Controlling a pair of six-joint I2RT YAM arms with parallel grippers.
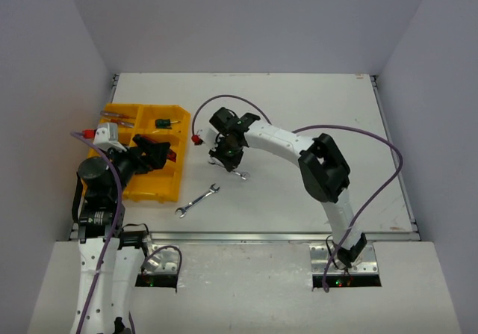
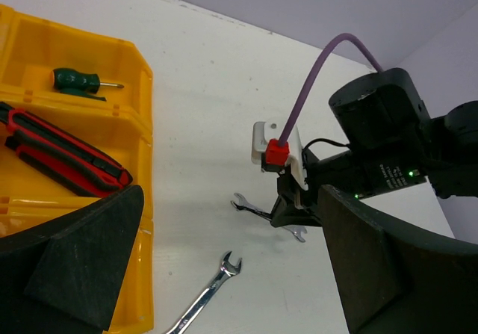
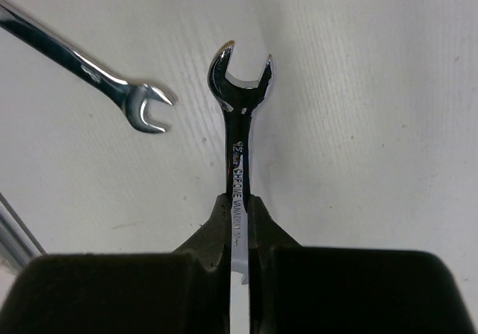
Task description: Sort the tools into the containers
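Top: I'm pinching a wrench (image 1: 237, 172) in the right fingers (image 1: 226, 155) at mid-desk (image 1: 314, 110), tray (image 1: 149, 193) lying leftward | Left wrist: left fingers (image 2: 82, 259) gaping over tray | Right wrist: wrench shank pointing straight out from fingers.

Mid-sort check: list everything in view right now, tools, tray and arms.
tray: one, yellow, left side of table
green screwdriver: one, green handle, far tray compartment
pliers: one, red-black, next compartment nearer the arms
red-handled tools: seemingly two, far-left compartment, type unclear
loose wrench: one, silver, on table right of tray
held wrench: one, silver, in right gripper
table: one, white
left gripper: one, black, open, over tray
right gripper: one, black, shut on held wrench
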